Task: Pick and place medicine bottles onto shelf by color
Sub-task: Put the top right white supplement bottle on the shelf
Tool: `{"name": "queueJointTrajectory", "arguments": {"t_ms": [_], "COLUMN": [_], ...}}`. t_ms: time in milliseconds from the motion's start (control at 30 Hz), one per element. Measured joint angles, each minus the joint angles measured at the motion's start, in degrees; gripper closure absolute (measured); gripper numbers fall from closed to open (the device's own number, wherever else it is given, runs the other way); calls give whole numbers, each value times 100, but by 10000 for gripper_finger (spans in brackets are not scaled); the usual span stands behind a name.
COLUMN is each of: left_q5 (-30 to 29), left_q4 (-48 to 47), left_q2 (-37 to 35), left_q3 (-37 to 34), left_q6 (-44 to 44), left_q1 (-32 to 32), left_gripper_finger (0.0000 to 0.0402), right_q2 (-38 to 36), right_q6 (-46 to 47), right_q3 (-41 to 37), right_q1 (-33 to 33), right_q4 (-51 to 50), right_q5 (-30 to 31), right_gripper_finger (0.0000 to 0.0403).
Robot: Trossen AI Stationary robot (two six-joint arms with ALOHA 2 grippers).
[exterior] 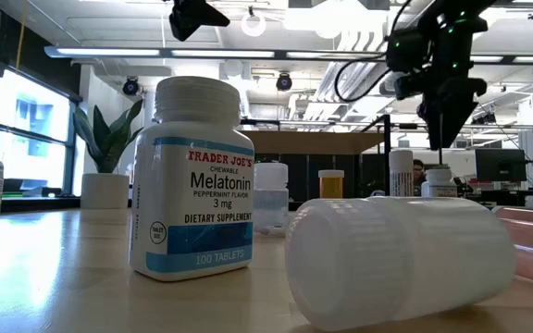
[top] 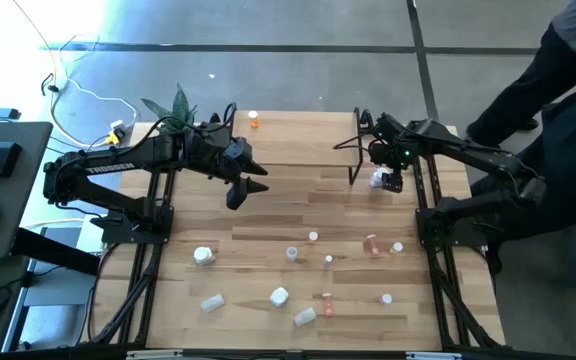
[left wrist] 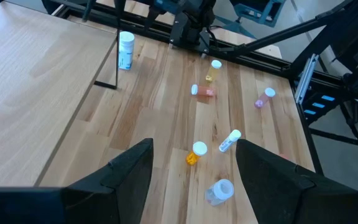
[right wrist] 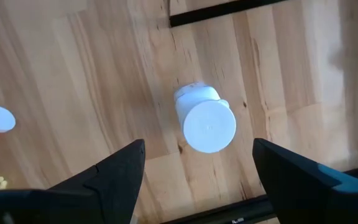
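Observation:
Several small medicine bottles lie or stand on the planked table: white ones (top: 203, 255) (top: 279, 296), a pinkish one (top: 372, 243), an orange one (top: 327, 302). One orange bottle (top: 254, 120) stands on the shelf (top: 298, 135) at the far side. My right gripper (top: 390, 181) points down, open, above an upright white bottle (right wrist: 207, 121) beside the shelf's right leg. Its fingers (right wrist: 117, 174) are still above the bottle's cap without touching it. My left gripper (top: 249, 187) hangs open in the air near the shelf's front edge, with nothing between its fingers (left wrist: 129, 174).
The shelf's thin black legs (right wrist: 229, 9) stand close to the white bottle. A potted plant (top: 173, 108) sits at the shelf's far left corner. A person (top: 568, 80) stands beyond the table's right edge. In the low view a Melatonin bottle (exterior: 192, 176) and a lying white bottle (exterior: 405, 259) fill the front.

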Motion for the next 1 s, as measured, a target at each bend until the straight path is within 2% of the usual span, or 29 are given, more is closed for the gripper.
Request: {"name": "queueJointTrajectory", "arguments": {"t_ms": [667,800,1000], "left_q5": [-2,-1,0], "left_q4": [0,1,1], "left_q2": [-2,0,0], "left_q3": [0,0,0], "left_q6": [11,8,0], "left_q1": [-2,-2,-2], "left_gripper_finger": [183,183,183], "right_q2": [1236,1287,1287], "right_q6": [161,195,208], "right_q3": [0,2,2], "right_q1": [-282,-280,-280], "right_q4": [221,237,233], "right_q5": [-43,-42,-42], "right_gripper_finger": [118,140,200]}}
